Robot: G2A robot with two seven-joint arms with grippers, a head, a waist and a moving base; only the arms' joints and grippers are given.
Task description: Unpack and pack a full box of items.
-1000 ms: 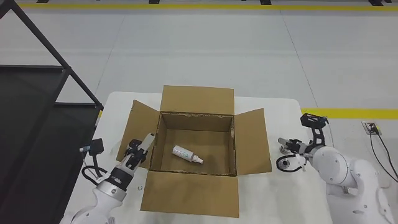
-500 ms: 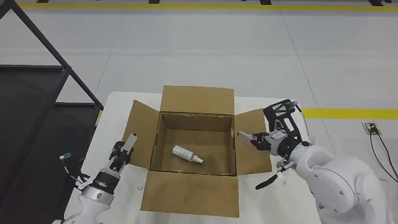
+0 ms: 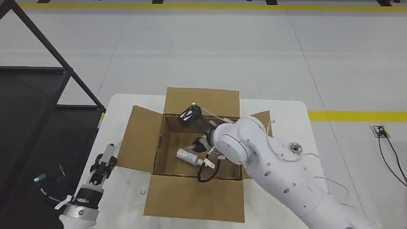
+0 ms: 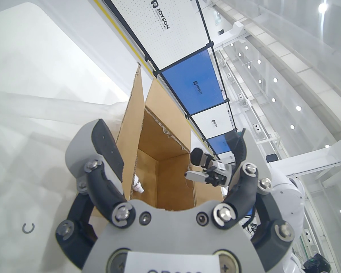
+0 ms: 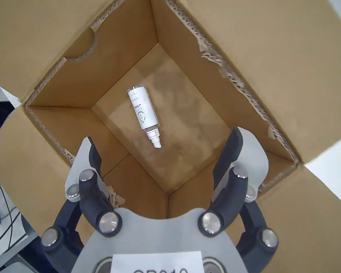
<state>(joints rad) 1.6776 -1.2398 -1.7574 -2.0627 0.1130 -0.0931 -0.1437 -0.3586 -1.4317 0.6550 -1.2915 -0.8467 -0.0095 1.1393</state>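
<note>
An open cardboard box (image 3: 197, 194) stands in the middle of the white table with all flaps spread out. On its floor lies a small white spray bottle (image 3: 189, 158), also the bottle (image 5: 144, 112), on its side. My right arm (image 3: 245, 143) stretches over the box. Its right gripper (image 5: 163, 140) hangs open above the bottle, apart from it, with nothing between the fingers. My left gripper (image 3: 110, 149) sits near the table's front left, outside the left flap (image 3: 135, 138). It is open and empty, left gripper (image 4: 170, 132), and faces the box (image 4: 167, 134).
A black metal rack (image 3: 38, 102) stands just left of the table. A small C-shaped ring (image 4: 27, 227) lies on the table near the left gripper. A small round object (image 3: 294, 146) lies on the table right of the box.
The right arm swung from the table's right side to over the box. The left arm drew back from the left flap toward the front left corner.
</note>
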